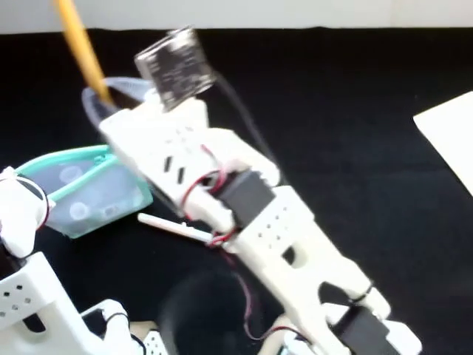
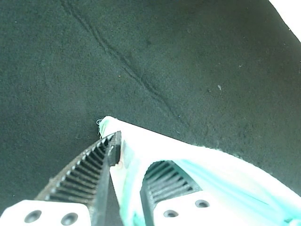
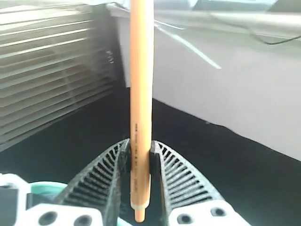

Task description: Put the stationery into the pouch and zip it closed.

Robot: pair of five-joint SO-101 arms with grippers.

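The right arm's fingers point(image 3: 110, 172) are clamped on a slim orange plastic pen point(image 3: 141, 75), which is raised off the black cloth-covered counter point(image 1: 355, 111). The left arm's fingers point(image 2: 96, 162) pinch the rim of the translucent teal-edged zip pouch point(image 1: 81, 188), which lies on the counter just beside a thin white pen point(image 1: 174, 225).

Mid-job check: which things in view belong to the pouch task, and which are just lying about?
For the job:
- orange pen, clamped in the right gripper
- pouch, its edge pinched by the left gripper
- white pen, on the table beside the pouch

Lying about:
- white sheet, off to one side on the black table cover
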